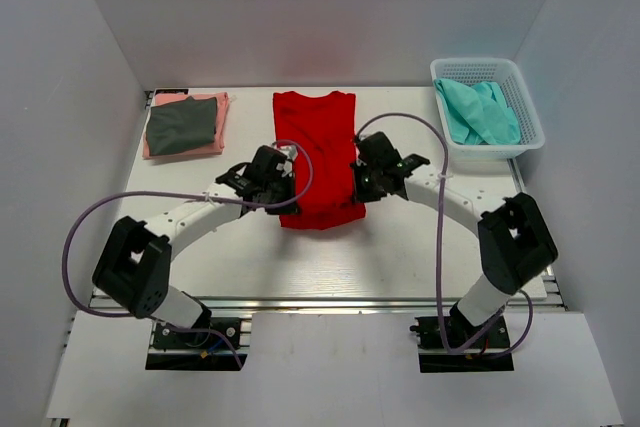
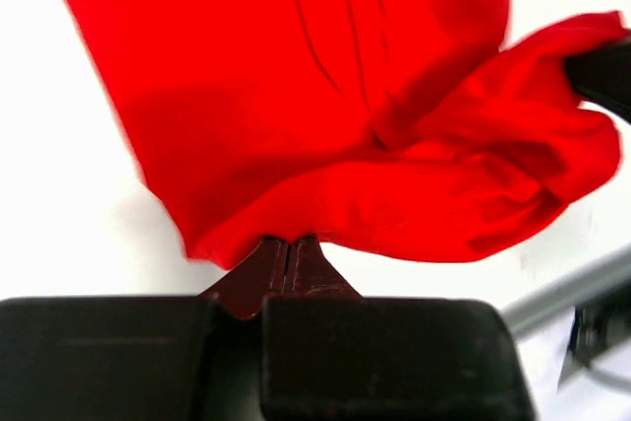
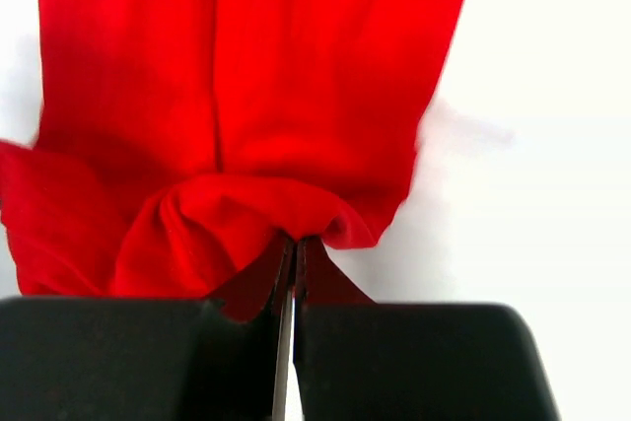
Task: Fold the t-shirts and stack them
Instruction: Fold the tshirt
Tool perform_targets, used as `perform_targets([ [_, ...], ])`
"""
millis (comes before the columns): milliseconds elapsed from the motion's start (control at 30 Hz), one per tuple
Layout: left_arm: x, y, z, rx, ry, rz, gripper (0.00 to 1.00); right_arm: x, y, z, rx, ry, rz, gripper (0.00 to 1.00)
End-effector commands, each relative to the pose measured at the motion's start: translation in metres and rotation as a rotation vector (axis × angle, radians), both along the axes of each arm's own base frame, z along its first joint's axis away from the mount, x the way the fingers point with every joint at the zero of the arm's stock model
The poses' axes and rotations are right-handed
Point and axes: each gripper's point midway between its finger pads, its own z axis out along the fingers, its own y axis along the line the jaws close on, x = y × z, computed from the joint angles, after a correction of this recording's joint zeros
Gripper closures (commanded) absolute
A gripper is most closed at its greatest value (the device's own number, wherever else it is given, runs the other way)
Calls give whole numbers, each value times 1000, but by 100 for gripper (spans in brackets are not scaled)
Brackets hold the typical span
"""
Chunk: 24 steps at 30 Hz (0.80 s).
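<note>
The left fingers (image 2: 261, 273) are pressing together on the near hem of the red shirt (image 1: 316, 152), pinching one corner of the cloth. The right fingers (image 3: 325, 283) are pinching the other hem corner in the same way. The fabric is bunching up just above both pairs of tips.

The red shirt is lying on the counter (image 1: 400, 247), well to the left of the basket (image 1: 530, 117) and apart from it. It is lying as a narrow strip, so its sleeves seem to be already turned in. Its long axis is running from the arms' side of the counter toward the far side. The collar is pointing away from the arms and the hem is facing them.

Farther left of the basket, beyond the red shirt, a grey shirt (image 1: 182, 125) is resting folded on top of a folded pink shirt (image 1: 223, 137). Those two appear finished and stacked.

The red one looks about halfway through. The hem likely still needs carrying over toward the collar, and the bundle then needs placing on that pile. A teal cloth (image 1: 480, 112) is lying crumpled inside the basket. Whether it is another shirt waiting its turn cannot be told.
</note>
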Motion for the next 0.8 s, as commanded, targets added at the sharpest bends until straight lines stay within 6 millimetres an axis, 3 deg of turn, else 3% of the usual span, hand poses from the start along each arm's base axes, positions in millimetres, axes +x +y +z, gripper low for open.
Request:
perform_targets([
  [0, 37, 14, 21, 17, -79, 81, 100, 46, -3, 23, -47, -98, -55, 100],
  [67, 58, 13, 31, 8, -125, 102, 100, 59, -4, 23, -58, -113, -60, 100],
  [100, 65, 18, 36, 12, -144, 124, 100, 71, 1, 33, -48, -137, -61, 100],
  [167, 85, 25, 42, 34, -175, 149, 100, 82, -4, 30, -74, -141, -68, 100],
  [200, 95, 24, 51, 30, -197, 152, 100, 95, -1, 40, -65, -165, -77, 100],
  [433, 139, 18, 50, -10, -207, 130, 100, 135, 6, 55, -46, -220, -65, 100],
  [667, 175, 22, 50, -24, -226, 143, 100, 162, 2, 54, -39, -231, -65, 100],
  [767, 183, 25, 46, -34, -214, 148, 100, 172, 10, 51, -10, -221, -36, 100],
])
